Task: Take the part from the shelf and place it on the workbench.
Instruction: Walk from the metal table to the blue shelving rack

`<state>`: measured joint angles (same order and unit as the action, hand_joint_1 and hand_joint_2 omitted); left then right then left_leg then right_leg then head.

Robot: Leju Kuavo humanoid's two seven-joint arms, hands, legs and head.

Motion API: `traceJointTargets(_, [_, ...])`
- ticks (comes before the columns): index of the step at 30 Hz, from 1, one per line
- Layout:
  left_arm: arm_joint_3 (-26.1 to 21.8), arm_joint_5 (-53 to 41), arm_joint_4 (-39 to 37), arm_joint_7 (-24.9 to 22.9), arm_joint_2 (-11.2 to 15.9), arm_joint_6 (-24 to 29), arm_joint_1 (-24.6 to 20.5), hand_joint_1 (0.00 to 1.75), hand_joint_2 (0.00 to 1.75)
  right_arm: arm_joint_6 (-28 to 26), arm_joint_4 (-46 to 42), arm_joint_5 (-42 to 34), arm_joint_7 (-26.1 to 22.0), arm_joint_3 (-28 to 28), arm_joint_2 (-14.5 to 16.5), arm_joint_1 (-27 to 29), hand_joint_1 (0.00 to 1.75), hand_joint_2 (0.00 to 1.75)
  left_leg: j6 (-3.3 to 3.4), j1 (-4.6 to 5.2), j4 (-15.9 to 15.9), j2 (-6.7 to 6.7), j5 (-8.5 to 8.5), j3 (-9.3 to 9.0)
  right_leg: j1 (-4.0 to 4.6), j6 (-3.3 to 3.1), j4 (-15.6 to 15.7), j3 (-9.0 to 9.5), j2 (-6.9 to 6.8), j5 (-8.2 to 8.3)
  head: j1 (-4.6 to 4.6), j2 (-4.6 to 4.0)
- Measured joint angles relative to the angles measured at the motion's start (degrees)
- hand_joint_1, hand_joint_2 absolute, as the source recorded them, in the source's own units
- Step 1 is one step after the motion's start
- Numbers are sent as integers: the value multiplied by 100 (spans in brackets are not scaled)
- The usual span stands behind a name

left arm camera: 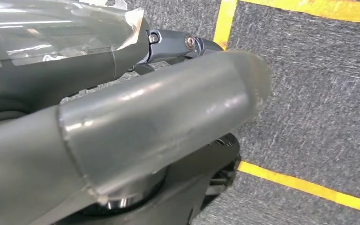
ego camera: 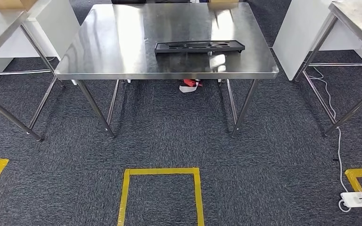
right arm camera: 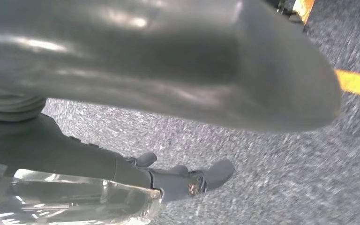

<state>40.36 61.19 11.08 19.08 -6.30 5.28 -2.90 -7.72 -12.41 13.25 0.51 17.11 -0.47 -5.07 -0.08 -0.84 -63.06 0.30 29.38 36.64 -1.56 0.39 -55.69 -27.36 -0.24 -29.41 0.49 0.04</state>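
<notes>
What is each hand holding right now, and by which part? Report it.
Nothing. The left hand and the right hand hang over the carpet with nothing in them. The black part lies untouched on the steel workbench.

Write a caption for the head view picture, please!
Black part lying on a steel table, yellow floor square in front.

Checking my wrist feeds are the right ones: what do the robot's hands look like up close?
Left hand: a thick grey thumb with a smooth, slightly glossy surface and rounded tip, a dark metallic finger with a visible screw, and a clear plastic film over the grey cover. Right hand: the same thick grey thumb, dark fingers with a brass-coloured screw, and a clear plastic cover.
</notes>
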Motion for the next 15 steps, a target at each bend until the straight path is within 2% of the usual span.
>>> traceJointTargets(1, [19, -4, 0, -3, 14, -16, 1, 0, 0, -4, 0, -24, -9, 0, -14, 6, 0, 0, -14, -1, -364, -6, 276, 102, 19, -52, -4, -51, -8, 41, -7, 0])
traceJointTargets(2, [40, -7, 0, -10, 27, -29, 1, 0, 0, -11, 0, -43, -14, 0, -23, 16, 0, 0, -24, -2, -720, -13, 473, 187, 37, -81, -11, -97, -15, 81, -8, 0])
traceJointTargets(3, [60, -9, 0, -20, 38, -42, 1, 0, 0, -21, 0, -58, -14, 0, -28, 28, 0, 0, -30, -4, -963, -18, 546, 215, 52, -94, -21, -144, -22, 119, -8, 0])
traceJointTargets(4, [75, -10, 0, -32, 48, -51, 0, 0, 0, -32, 0, -68, -13, 1, -30, 40, 0, 0, -29, -7, -1020, -19, 502, 155, 61, -89, -36, -188, -24, 153, -9, 0])
traceJointTargets(5, [89, -10, 0, -44, 57, -56, -2, 0, 0, -47, 0, -72, -11, 1, -31, 49, 0, 0, -19, -9, -849, -18, 370, -18, 65, -75, -56, -231, -23, 180, -10, 0])
traceJointTargets(7, [107, -10, 0, -60, 75, -64, -10, 0, 0, -77, 0, -78, -9, 2, -30, 57, 0, 0, 23, -8, -89, -23, 117, -556, 75, -35, -106, -303, -19, 212, -12, 0])
traceJointTargets(8, [113, -10, 0, -65, 82, -67, -15, 0, 0, -89, 0, -80, -9, 2, -30, 57, 0, 0, 49, 0, 250, -29, 60, -767, 85, -6, -126, -331, -19, 231, -10, 0])
traceJointTargets(9, [115, -10, 0, -70, 88, -69, -19, 0, 0, -96, 0, -81, -9, 2, -31, 53, 0, 0, 72, 12, 463, -35, 54, -880, 96, 28, -141, -356, -21, 252, -8, 0])
traceJointTargets(11, [117, -10, 0, -81, 92, -74, -23, 0, 0, -103, 0, -86, -10, 2, -32, 51, 0, 0, 120, 38, 570, -43, 60, -869, 109, 121, -147, -409, -28, 314, -4, 0])
traceJointTargets(13, [119, -10, 1, -88, 95, -77, -26, 0, 0, -106, 0, -90, -10, 2, -39, 54, 0, 0, 212, 30, 622, -23, -8, -808, 110, 186, -228, -492, -26, 272, -5, 0])
traceJointTargets(14, [120, -10, 1, -89, 97, -77, -27, 0, 0, -107, 0, -90, -10, 3, -40, 57, 0, 0, 268, 23, 642, -10, -59, -765, 109, 188, -376, -572, -19, 150, 8, 0])
traceJointTargets(15, [121, -10, 2, -88, 98, -77, -28, 0, 0, -107, 0, -90, -9, 3, -43, 57, 0, 0, 311, 20, 653, 3, -109, -715, 100, 170, -645, -686, -12, -47, 17, 0])
